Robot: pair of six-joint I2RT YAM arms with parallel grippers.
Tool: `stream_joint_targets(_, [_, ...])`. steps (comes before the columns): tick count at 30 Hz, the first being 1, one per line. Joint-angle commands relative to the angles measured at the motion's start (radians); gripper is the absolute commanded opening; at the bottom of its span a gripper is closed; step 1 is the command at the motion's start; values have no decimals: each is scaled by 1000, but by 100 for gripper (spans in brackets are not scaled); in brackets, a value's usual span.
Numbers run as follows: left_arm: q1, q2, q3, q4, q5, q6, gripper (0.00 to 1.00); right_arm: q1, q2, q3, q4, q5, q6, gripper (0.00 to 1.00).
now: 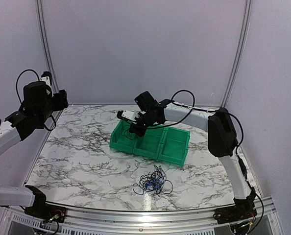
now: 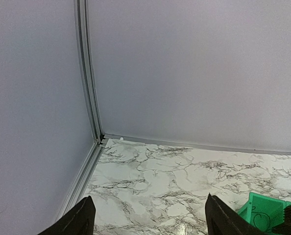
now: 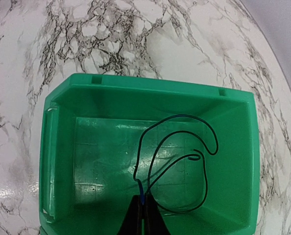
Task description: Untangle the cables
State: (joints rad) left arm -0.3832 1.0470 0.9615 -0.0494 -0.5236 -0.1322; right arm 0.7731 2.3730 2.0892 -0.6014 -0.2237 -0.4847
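A tangle of thin black and blue cables lies on the marble table near the front. My right gripper is shut on a blue cable, which curls inside the leftmost compartment of a green bin. In the top view this gripper hovers over the bin's left end. My left gripper is open and empty, held high over the table's far left corner, far from the cables. Its fingertips show at the bottom of the left wrist view.
The green bin has three compartments and stands at the table's middle back. A corner of it shows in the left wrist view. Pale walls with metal rails enclose the table. A metal rail runs along the front edge.
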Motion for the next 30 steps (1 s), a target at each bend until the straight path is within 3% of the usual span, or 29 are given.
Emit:
stream_joint_targets(1, [7,-19,-7,24,8,-7,80,3,-54,45,-27,15,30,9])
stream_joint_targets(7, [6,-15,-8,23,14,-8,80,9,-150,13,-62,2,38,28])
stream_joint_targets(13, [7,-5,-9,26,45,-12,79,9,-314,-138,-59,0,36,35])
stream_joint_targets(19, [5,17,-10,40,247,-16,73,7,-541,-433,23,-62,16,34])
stream_joint_targets(21, [-2,32,-5,40,389,-15,68,6,-639,-563,82,-84,1,34])
stream_joint_targets(23, [-60,53,17,40,610,9,63,1,-740,-704,157,-96,-1,34])
stream_joint_targets(24, [-121,67,26,38,642,-9,63,-5,-792,-797,200,-116,2,33])
stream_joint_targets(30, [-473,134,-88,106,591,-156,60,-52,-1000,-1102,305,-246,3,32])
